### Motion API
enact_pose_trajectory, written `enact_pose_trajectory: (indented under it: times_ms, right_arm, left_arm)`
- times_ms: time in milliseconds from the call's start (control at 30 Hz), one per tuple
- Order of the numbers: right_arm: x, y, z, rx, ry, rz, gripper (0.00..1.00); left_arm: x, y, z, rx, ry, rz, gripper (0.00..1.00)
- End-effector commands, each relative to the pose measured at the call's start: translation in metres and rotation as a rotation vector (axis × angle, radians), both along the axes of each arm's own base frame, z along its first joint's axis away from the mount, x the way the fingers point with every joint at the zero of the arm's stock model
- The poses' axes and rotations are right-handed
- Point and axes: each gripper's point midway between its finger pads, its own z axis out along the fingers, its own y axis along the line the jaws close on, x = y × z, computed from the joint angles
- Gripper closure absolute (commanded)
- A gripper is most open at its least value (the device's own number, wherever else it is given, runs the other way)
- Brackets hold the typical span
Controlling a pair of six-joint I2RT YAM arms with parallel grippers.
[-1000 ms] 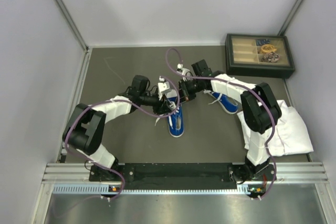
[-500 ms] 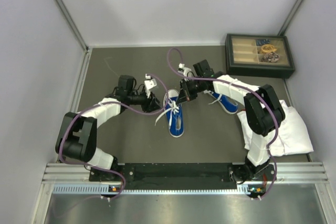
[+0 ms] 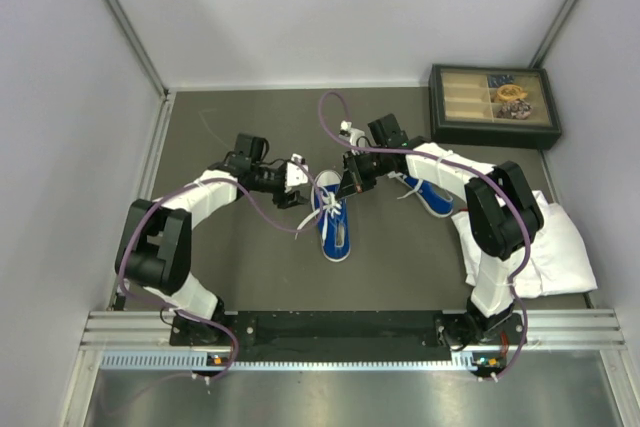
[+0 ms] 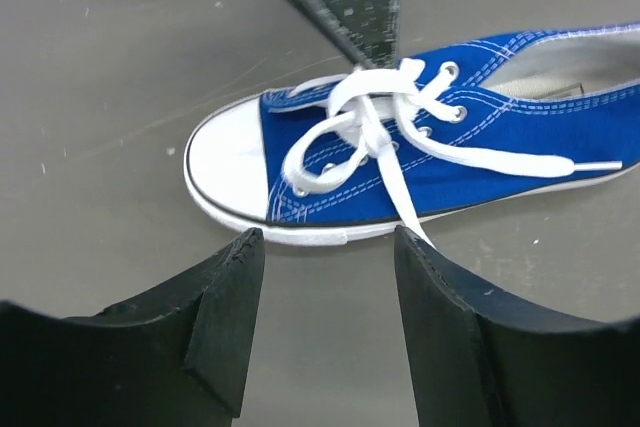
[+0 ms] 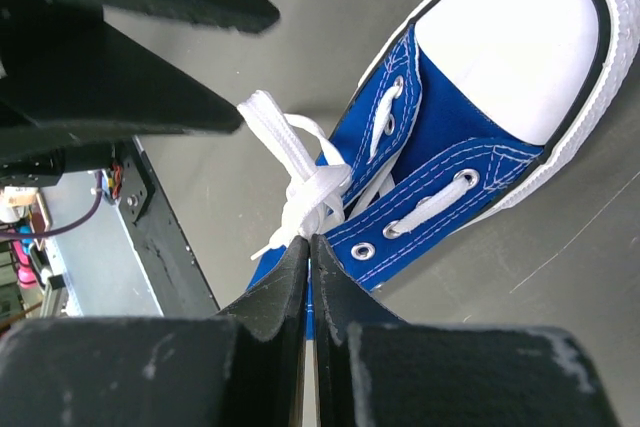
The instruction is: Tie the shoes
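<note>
Right now my R gripper (image 5: 309, 259) is clenched on a white lace (image 5: 300, 182) of the mid-table shoe (image 3: 334, 225), toe to the far side. My L gripper (image 4: 325, 322) is released, fingers spread, just left of it, apart. The 2nd shoe (image 3: 432, 197) lies right, under my R arm, near the white cloth (image 3: 560, 247).

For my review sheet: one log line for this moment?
left claw open, empty | right claw shut on lace | shoe: bow unfinished
</note>
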Motion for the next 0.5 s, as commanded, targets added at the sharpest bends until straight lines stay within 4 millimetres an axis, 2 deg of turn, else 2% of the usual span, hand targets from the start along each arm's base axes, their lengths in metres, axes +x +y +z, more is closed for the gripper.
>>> enact_pose_trajectory:
  times_ms: [0, 267, 467]
  right_arm:
    - [0.005, 0.0, 0.025, 0.037, -0.053, 0.004, 1.0]
    - [0.004, 0.0, 0.023, 0.033, -0.043, 0.004, 1.0]
    - [0.003, 0.001, 0.023, 0.039, -0.04, 0.008, 1.0]
  left_arm:
    - [0.0, -0.018, 0.006, 0.022, -0.156, -0.145, 0.41]
    - [-0.002, -0.037, 0.001, 0.046, -0.21, -0.182, 0.43]
    - [0.005, -0.036, -0.005, 0.092, -0.255, -0.164, 0.42]
